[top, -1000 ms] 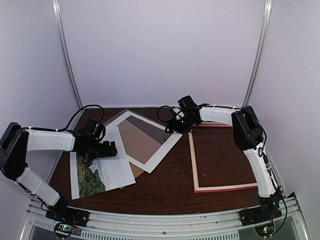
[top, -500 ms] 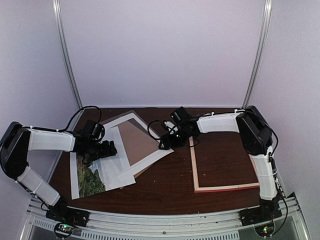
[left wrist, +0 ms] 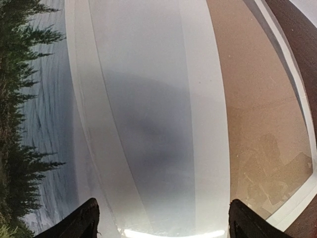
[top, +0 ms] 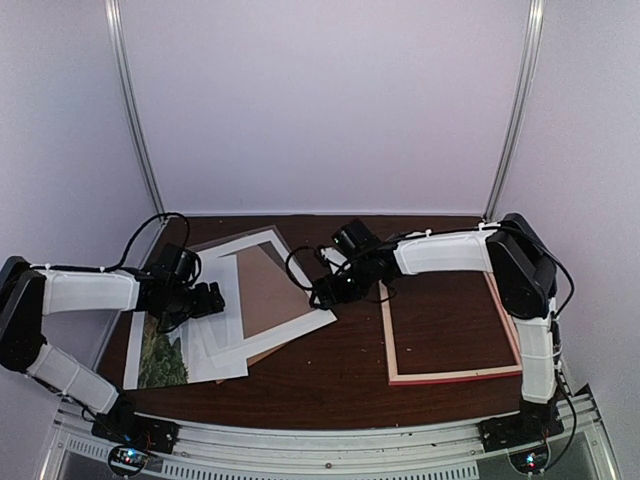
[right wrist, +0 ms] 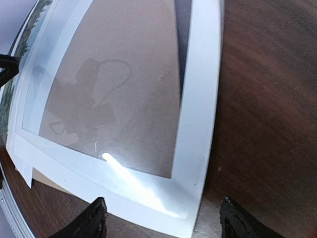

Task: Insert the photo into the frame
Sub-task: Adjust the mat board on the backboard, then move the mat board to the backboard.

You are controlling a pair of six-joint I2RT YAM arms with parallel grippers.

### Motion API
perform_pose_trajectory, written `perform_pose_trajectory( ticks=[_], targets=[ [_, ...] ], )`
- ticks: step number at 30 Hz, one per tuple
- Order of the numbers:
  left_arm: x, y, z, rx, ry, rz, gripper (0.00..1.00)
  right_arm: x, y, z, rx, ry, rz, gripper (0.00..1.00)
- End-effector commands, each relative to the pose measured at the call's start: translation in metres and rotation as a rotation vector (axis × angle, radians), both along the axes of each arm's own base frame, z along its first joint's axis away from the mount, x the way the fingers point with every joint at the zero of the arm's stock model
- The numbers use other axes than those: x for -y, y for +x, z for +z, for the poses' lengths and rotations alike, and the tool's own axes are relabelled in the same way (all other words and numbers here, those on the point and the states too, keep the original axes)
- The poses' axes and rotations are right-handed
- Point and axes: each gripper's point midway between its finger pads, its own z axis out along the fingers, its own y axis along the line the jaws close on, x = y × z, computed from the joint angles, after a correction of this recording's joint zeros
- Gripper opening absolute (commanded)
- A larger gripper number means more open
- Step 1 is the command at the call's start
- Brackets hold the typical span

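The photo (top: 158,355) lies face up at the table's left, its right part covered by a white sheet and the white mat (top: 290,325). In the left wrist view its trees and water (left wrist: 34,124) run down the left. The frame (top: 450,376) lies flat at the right, pale wood up, with nothing inside it. My left gripper (top: 205,300) is open low over the mat's left side (left wrist: 163,225). My right gripper (top: 325,292) is open low over the mat's near right corner (right wrist: 166,220). Both are empty.
A brown backing board (top: 265,290) shows through the mat's window, under a shiny clear sheet (right wrist: 124,89). Dark wooden table (top: 330,390) lies between the stack and the frame. White walls close in the back and sides.
My right gripper has swung left and nearer, along with the mat's corner. The mat, board and photo have turned and slid left. My left gripper has shifted slightly left.
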Motion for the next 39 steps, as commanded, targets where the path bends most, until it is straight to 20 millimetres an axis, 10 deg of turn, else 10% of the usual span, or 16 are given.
perform_pose_trajectory(
  ticks=[1,18,39],
  targets=[
    [-0.019,0.007,0.01,0.024,0.042,0.041,0.92,0.015,0.046,0.021,0.08,-0.009,-0.121,0.79],
    [-0.05,0.046,0.003,-0.001,-0.023,0.081,0.92,-0.029,0.089,-0.015,-0.054,0.142,-0.131,0.77],
    [-0.003,0.065,-0.023,-0.056,-0.212,-0.067,0.85,-0.036,0.079,-0.014,-0.146,0.283,-0.187,0.69]
  ],
)
